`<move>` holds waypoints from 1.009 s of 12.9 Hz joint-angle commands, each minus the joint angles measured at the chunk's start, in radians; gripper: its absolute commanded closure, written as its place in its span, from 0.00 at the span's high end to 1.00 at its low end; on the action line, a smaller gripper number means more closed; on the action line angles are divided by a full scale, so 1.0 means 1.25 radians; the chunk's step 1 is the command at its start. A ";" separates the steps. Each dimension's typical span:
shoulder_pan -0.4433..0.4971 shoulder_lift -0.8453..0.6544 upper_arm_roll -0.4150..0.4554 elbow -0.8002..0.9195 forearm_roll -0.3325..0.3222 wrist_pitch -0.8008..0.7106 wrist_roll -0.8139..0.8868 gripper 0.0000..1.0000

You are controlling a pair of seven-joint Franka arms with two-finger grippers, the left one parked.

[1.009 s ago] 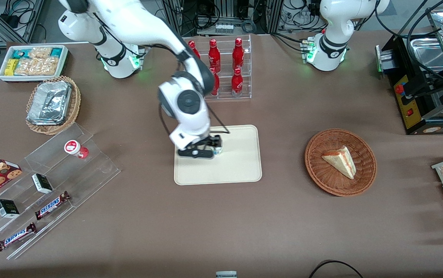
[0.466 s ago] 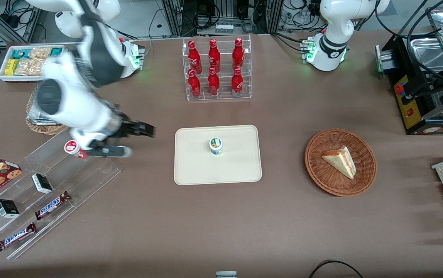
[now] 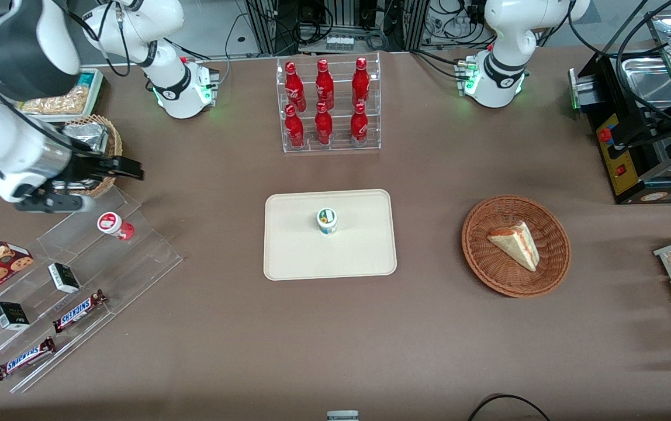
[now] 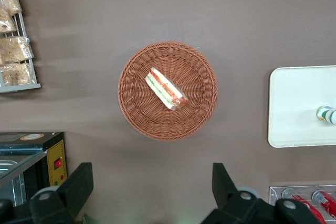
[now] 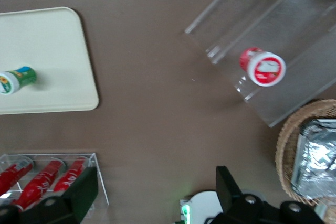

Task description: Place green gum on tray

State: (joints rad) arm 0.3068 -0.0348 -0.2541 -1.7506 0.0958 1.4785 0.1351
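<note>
The scene is evenly and fairly brightly lit from overhead, and the brown surface (image 3: 224,327) is rendered matte, with only faint banded shading. Soft, short shadows are cast beside the green gum (image 3: 327,221) on the tray (image 3: 294,257) and under the wicker basket (image 3: 515,245). Glare is seen on the crumpled foil tray (image 5: 315,156), on the clear acrylic stand (image 3: 107,257) and on the caps of the cola bottles (image 3: 324,102). Green indicator light is thrown onto the surface near the arm bases. The tool (image 3: 93,187), raised near the working arm's end of the surface, is slightly smeared by motion; its open fingers (image 5: 231,184) are shown dark and soft-edged in the right wrist view.
</note>
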 commanded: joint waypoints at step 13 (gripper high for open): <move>-0.285 0.004 0.141 0.103 -0.045 -0.050 -0.130 1.00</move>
State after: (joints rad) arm -0.0184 -0.0631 -0.0897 -1.6751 0.0480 1.4380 -0.0059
